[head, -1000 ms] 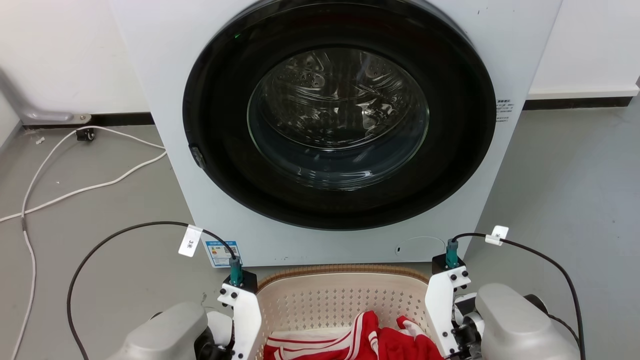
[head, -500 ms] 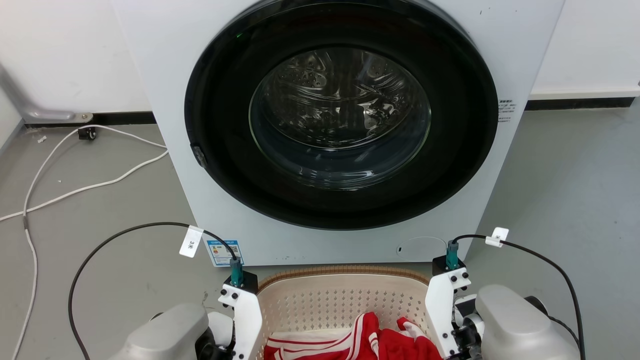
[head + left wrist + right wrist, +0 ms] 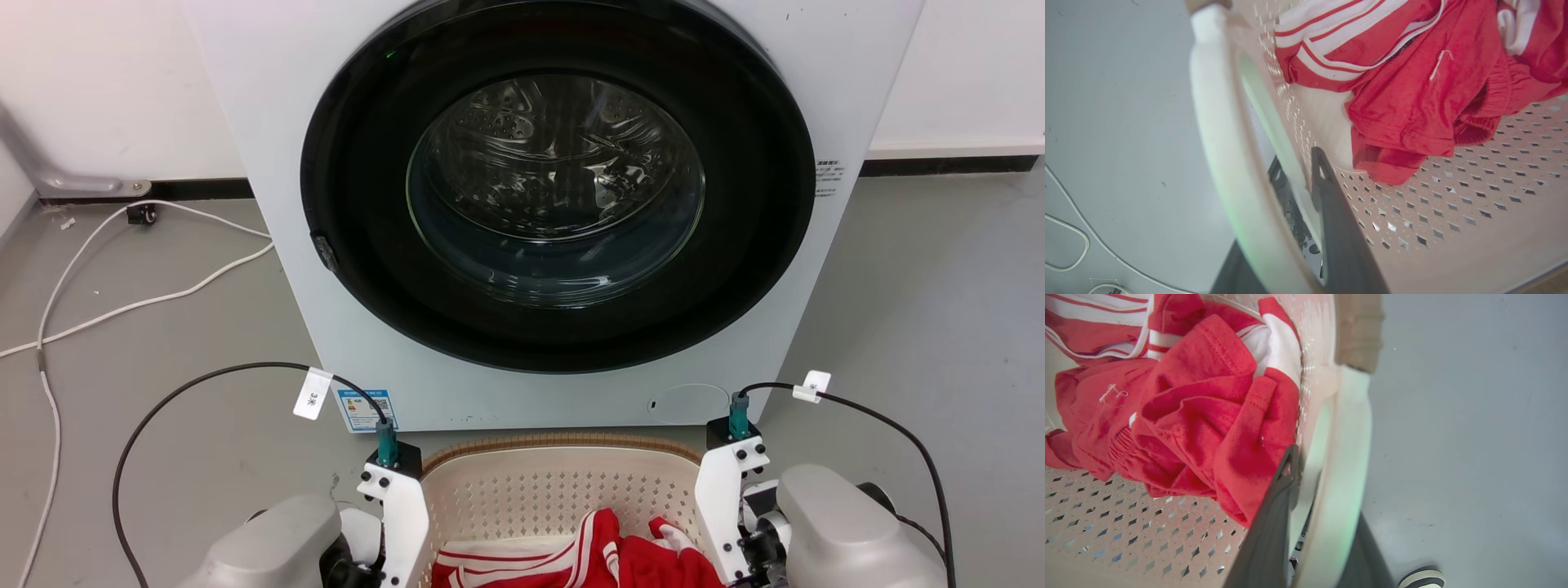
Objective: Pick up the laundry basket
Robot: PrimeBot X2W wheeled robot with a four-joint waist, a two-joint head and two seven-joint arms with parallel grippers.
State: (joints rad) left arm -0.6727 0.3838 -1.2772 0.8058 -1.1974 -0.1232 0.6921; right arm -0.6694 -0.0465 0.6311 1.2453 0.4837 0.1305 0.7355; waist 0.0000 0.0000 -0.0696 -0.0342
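Observation:
The laundry basket [image 3: 563, 445], cream perforated plastic with a brown woven rim, sits low in the head view just in front of the washer, between my two wrists. Red and white clothes [image 3: 620, 555] lie inside it. In the left wrist view my left gripper [image 3: 1294, 179] straddles the basket's white side handle [image 3: 1220, 143], one dark finger inside the wall and one outside, closed on it. The right wrist view shows my right gripper [image 3: 1314, 469] clamped the same way on the opposite handle [image 3: 1343, 457], its inner finger against the red clothes [image 3: 1208, 416].
A white front-loading washer [image 3: 555, 204] with its round glass door shut stands right behind the basket. A white cable [image 3: 122, 310] trails over the grey floor at the left. A dark, white-edged object [image 3: 1421, 577] lies on the floor by the right handle.
The whole head picture has shifted very slightly, so the camera moved. Both wrists and the basket keep their places relative to each other.

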